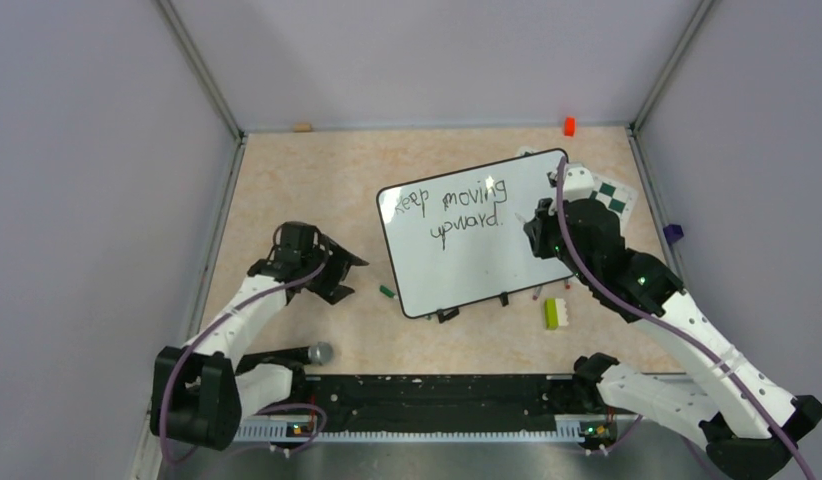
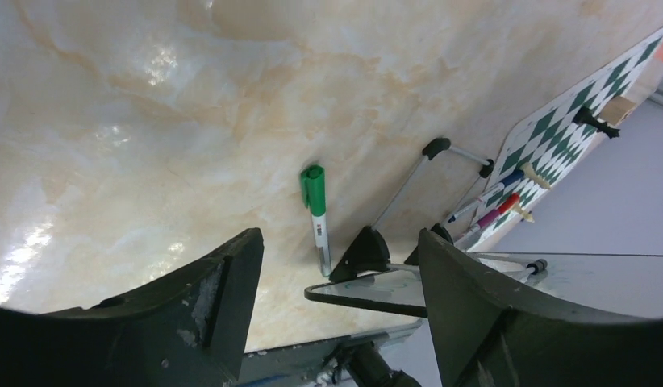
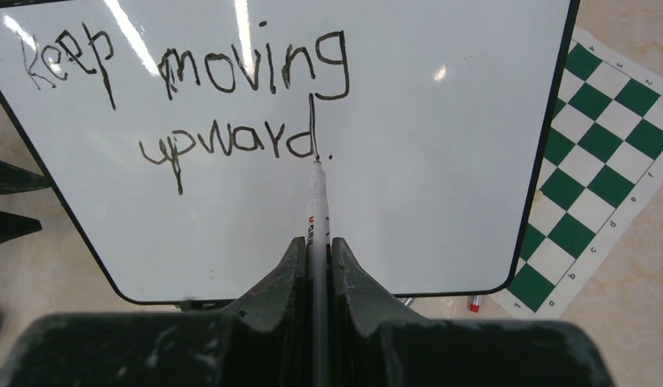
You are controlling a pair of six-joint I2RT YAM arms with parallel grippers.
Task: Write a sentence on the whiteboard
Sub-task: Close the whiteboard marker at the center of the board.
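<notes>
The whiteboard [image 1: 467, 260] stands tilted mid-table on its black feet, and the sentence [image 1: 455, 208] "Keep moving upward." is written on it in two dark lines. In the right wrist view the sentence [image 3: 223, 105] fills the upper whiteboard [image 3: 441, 161]. My right gripper [image 3: 316, 242] is shut on a white marker [image 3: 317, 205]. The marker's tip is off the board, near the full stop. My left gripper [image 1: 337, 275] hovers left of the board, open with nothing between its fingers [image 2: 231, 282]. A green-capped marker [image 2: 315, 211] lies by the board's corner [image 2: 369, 290].
A green-and-white chess mat [image 1: 615, 196] lies under the board's right side. Loose markers [image 2: 494, 216] lie near its foot. A yellow-green brick [image 1: 554, 313] lies in front of the board. An orange block [image 1: 569, 125] sits at the back wall.
</notes>
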